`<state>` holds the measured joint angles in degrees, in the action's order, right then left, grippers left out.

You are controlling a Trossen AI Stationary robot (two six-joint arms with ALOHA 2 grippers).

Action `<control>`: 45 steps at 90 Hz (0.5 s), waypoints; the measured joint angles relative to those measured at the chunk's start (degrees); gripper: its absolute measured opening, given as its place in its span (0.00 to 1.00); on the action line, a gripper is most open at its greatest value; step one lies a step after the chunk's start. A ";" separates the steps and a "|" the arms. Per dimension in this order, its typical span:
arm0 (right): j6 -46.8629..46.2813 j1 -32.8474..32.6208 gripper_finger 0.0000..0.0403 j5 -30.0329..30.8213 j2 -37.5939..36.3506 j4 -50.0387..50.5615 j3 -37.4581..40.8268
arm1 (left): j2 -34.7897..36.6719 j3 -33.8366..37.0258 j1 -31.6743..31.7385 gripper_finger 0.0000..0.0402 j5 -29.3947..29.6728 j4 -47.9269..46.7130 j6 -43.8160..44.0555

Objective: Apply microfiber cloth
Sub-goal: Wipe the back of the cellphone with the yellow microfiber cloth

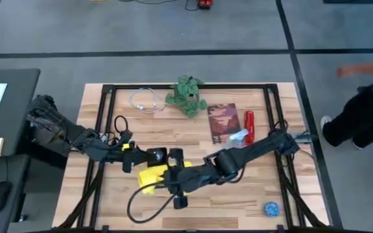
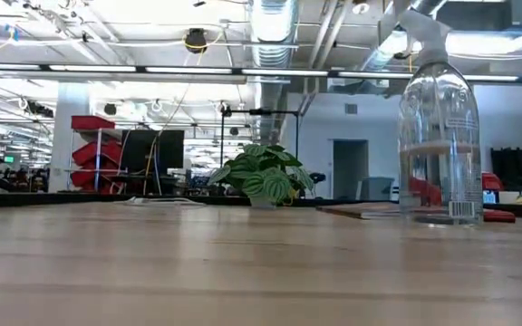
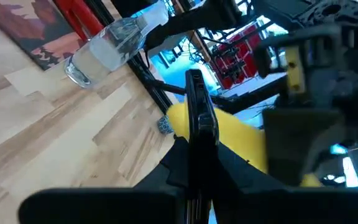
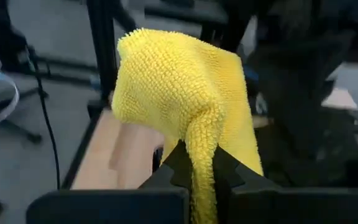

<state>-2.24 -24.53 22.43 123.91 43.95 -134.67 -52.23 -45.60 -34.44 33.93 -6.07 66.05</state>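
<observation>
microfiber cloth: bright yellow, nubby looped pile, lifted off the table near the front middle, between the two arms; bunched, one narrow fold hanging down into the right fingers, the rest bulging above in a rounded hump; long axis roughly upright in the right wrist view, in the high view a short yellow patch stretched left to right.
right gripper: low over the near centre of the table, fingers clenched on the cloth's hanging fold.
left gripper: just left of the cloth, facing the right gripper; dark fingers closed on a thin, glossy black object held edge-on, cloth showing yellow right behind them.
table: pale wood planks inside a black metal frame.
spray bottle: clear plastic, rounded shoulders, a little liquid inside; standing right of centre, beside the right arm.
book: flat, reddish cover, far right of centre.
red tube: slim, lying just right of the book.
plant: small, green veined leaves, far centre.
cable: thin white loop, left of the plant.
blue ball: small, knobbly, near right corner, well apart from the cloth.
person: dark clothing, standing on the floor right of the table.
</observation>
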 joint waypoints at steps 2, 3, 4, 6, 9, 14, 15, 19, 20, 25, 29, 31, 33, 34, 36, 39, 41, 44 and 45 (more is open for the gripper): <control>0.39 0.19 0.00 0.33 0.29 -0.25 0.00 | -0.01 0.00 0.00 0.03 -0.01 0.00 0.14; 0.69 0.32 0.00 0.35 0.35 -0.24 0.00 | -0.03 0.00 0.00 0.03 0.02 0.00 0.23; 0.99 0.43 0.00 0.40 0.40 -0.17 0.00 | -0.08 0.00 0.00 0.03 0.02 0.01 0.28; 1.57 0.55 0.00 0.69 0.47 0.04 0.03 | -0.18 0.00 0.00 0.03 0.02 0.10 0.38; 2.26 0.72 0.00 1.32 0.56 0.14 0.07 | -0.28 0.00 0.07 0.03 0.22 0.17 0.60; 3.11 1.23 0.00 1.44 0.66 -0.10 0.05 | -0.35 0.00 0.11 0.03 0.63 -0.04 1.00; 3.19 1.35 0.00 1.44 0.79 -0.15 0.03 | -0.38 0.00 0.11 0.03 0.73 0.05 1.08; 3.23 1.96 0.00 1.21 1.29 -0.48 -0.16 | -0.39 0.00 0.11 0.03 1.12 0.38 1.23; 3.24 2.08 0.00 1.11 1.37 -0.44 -0.17 | -0.39 0.00 0.11 0.03 1.23 0.41 1.24; 3.39 2.23 0.00 -0.12 1.91 0.70 -0.15 | -0.41 0.01 0.16 0.03 2.31 0.18 1.14; 3.41 2.25 0.00 -1.32 2.17 1.40 -0.04 | -0.49 0.12 0.31 0.03 3.16 -0.41 1.00; 3.41 2.25 0.00 -1.78 2.36 1.86 -0.02 | -0.56 0.16 0.38 0.03 3.59 -0.50 1.01; 3.40 2.24 0.00 -2.28 2.86 1.96 -0.03 | -0.63 0.17 0.51 0.03 3.77 -0.42 1.04; 3.39 2.23 0.00 -2.48 3.10 1.85 -0.05 | -0.63 0.17 0.56 0.03 3.82 -0.32 1.04; 3.38 2.20 0.00 -2.67 3.40 1.47 -0.12 | -0.60 0.17 0.63 0.03 3.88 -0.15 1.03; 3.39 2.15 0.00 -2.81 3.57 1.56 -0.15 | -0.45 0.17 0.76 0.03 4.16 -0.13 0.95; 3.39 1.95 0.00 -2.98 3.65 2.05 -0.14 | -0.42 0.17 0.85 0.03 4.61 -0.17 0.83; 3.39 1.71 0.00 -3.88 3.75 2.65 -0.07 | -0.44 0.17 1.05 0.03 5.00 -0.20 0.83; 3.39 1.60 0.00 -4.32 3.81 2.74 -0.07 | -0.45 0.17 1.13 0.03 5.01 -0.18 0.84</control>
<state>1.15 -22.93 18.11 127.72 46.69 -134.74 -52.67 -45.43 -33.31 38.94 -6.25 66.89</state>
